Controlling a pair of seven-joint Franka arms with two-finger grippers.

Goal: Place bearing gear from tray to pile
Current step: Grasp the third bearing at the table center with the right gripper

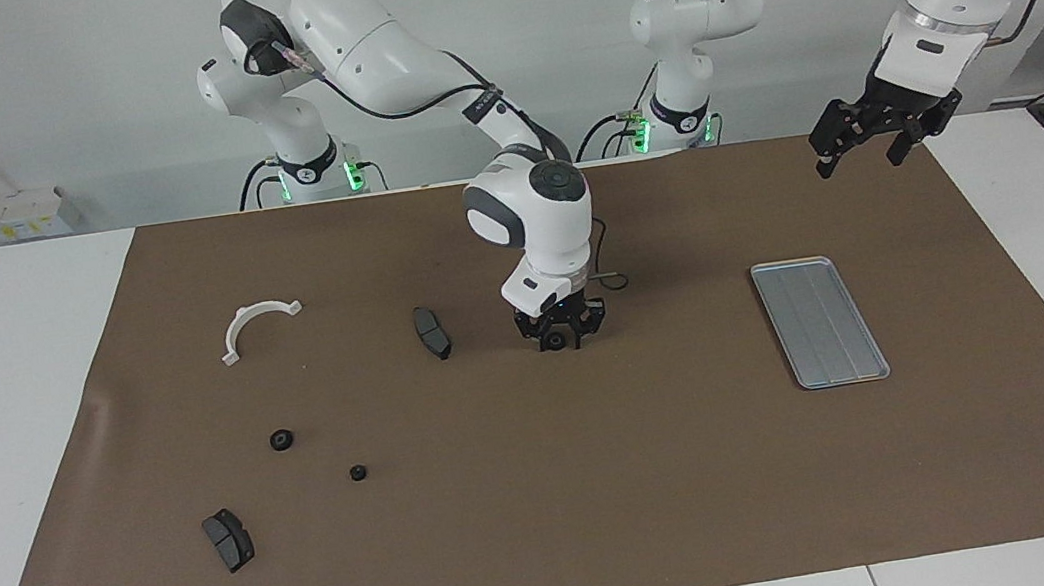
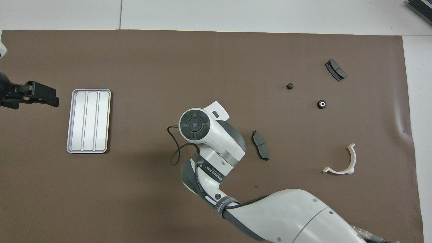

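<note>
Two white robot arms are working over a brown mat [image 1: 553,531] covering a table. The right gripper [image 1: 560,338] is pointing straight down at the middle of the mat, its jaws closing around a small black bearing gear [image 1: 554,340] that is sitting between the fingertips; whether the gear is still resting on the mat or just lifted cannot be told, and in the overhead view the arm's wrist is hiding both gripper and gear. Just beside these jaws, toward the right arm's end of the table, a dark grey brake pad [image 1: 431,332] is lying flat. Farther that way the rest of the pile is lying scattered: a white half-ring bracket [image 1: 256,326], a second brake pad [image 1: 229,539], and two more small black gears, a larger gear [image 1: 280,440] and a smaller gear [image 1: 358,473], between them. The tray [image 1: 820,321], silver-grey with lengthwise ridges, is lying well apart from the right gripper's jaws toward the left arm's end of the table, with nothing in it. The left gripper [image 1: 866,149] is waiting in the air over the mat's edge near the tray, its jaws standing wide apart and holding nothing.
</note>
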